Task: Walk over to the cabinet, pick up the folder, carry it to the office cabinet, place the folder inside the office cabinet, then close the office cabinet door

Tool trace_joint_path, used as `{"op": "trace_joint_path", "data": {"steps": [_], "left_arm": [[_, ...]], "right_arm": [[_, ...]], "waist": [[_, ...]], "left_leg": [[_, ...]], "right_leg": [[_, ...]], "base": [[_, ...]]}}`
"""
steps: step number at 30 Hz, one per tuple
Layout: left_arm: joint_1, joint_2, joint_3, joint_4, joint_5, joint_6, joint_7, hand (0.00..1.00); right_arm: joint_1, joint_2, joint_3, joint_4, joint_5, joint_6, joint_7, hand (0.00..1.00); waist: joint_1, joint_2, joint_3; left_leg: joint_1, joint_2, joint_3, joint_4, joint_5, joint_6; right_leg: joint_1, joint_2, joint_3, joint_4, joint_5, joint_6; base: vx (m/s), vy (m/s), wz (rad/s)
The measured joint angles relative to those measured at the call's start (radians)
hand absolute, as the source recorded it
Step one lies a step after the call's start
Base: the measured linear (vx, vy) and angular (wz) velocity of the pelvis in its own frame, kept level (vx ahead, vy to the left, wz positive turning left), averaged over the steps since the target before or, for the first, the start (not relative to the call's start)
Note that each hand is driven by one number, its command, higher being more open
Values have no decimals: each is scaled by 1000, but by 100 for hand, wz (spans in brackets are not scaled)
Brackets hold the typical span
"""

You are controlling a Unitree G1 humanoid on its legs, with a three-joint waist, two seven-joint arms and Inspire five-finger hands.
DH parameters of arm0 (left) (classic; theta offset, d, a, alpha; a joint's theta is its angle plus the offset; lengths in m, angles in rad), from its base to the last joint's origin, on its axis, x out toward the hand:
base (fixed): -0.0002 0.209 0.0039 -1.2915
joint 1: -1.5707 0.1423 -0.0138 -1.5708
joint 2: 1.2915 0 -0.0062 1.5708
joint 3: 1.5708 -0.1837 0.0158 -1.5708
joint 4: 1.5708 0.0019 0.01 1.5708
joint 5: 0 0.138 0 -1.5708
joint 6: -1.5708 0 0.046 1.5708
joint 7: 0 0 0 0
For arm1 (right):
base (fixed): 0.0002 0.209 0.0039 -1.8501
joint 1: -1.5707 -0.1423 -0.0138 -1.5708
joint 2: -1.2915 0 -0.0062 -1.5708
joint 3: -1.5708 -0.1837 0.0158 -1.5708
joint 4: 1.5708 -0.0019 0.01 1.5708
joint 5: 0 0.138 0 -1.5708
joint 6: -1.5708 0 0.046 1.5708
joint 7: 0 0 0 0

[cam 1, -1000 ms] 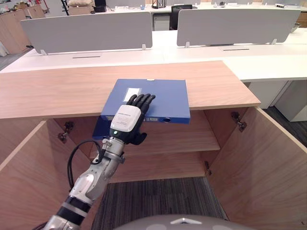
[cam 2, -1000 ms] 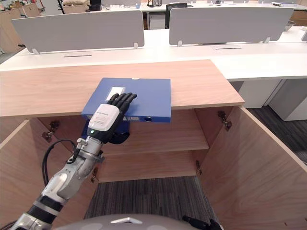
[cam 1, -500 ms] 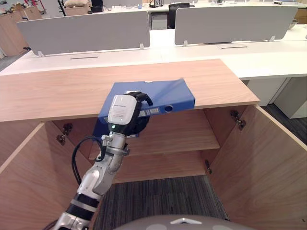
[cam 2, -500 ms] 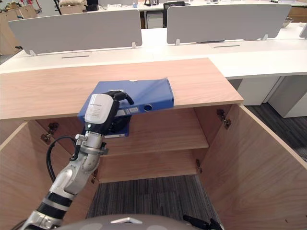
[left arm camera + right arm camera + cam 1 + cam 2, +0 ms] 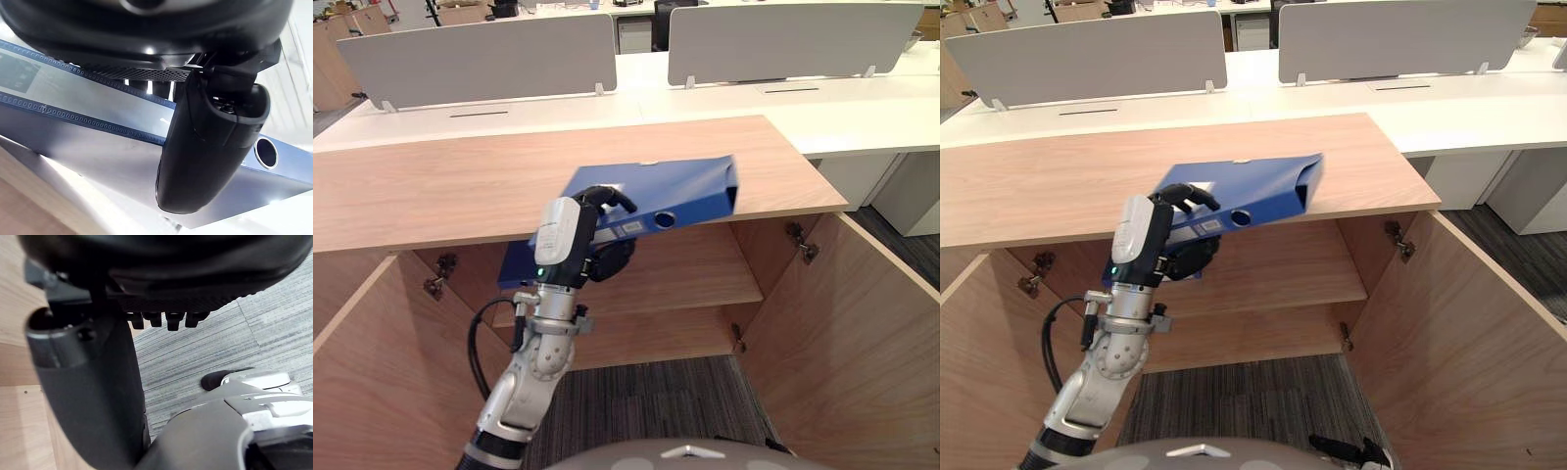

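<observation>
Left hand [image 5: 566, 235] is clamped on the blue rigid lever-arch folder [image 5: 677, 189]: fingers [image 5: 610, 196] curl over its top face and the thumb [image 5: 210, 147] presses on its bottom face. The folder is tilted, with its right end raised clear of the light wooden cabinet top [image 5: 431, 186] and its near-left corner hanging past the front edge, over the open compartment. Below are the wooden inner shelf [image 5: 690, 279] and the open right door [image 5: 862, 333]. Right hand [image 5: 88, 396] hangs over the grey carpet [image 5: 205, 347], open. Step looks like pick-up, with the grasp made and the lift partway. The next move likely needs a firm one-handed hold, clearing the edge, then lifting the folder up and away from the cabinet top.
</observation>
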Motion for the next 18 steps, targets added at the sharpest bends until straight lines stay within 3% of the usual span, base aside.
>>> {"op": "trace_joint_path", "data": {"steps": [3, 10, 18], "left_arm": [[0, -23, -59, -40, -151, -14, -13, 0], [7, -54, -83, -80, -489, -18, -45, 0], [47, -82, -65, -208, -855, -31, -165, 0]], "right_arm": [[0, -4, 21, -9, 18, -1, -3, 100], [21, 0, 50, -130, 70, -3, -25, 100], [56, 70, 78, -571, 115, -37, -34, 100]], "waist": [[0, 5, -3], [-1, 14, -9], [5, 12, -9]], "left_leg": [[-14, 3, 1, 23, -8, 0], [-26, 10, 3, 37, -8, 0], [-43, 13, 9, 58, -12, -1]], "right_leg": [[-4, 1, 7, 5, 0, 0], [-18, 7, 15, 19, 0, 0], [-40, 8, 24, 42, 0, 1]], "base": [[-19, -13, -2], [-26, -14, -2], [-21, -1, -2]]}}
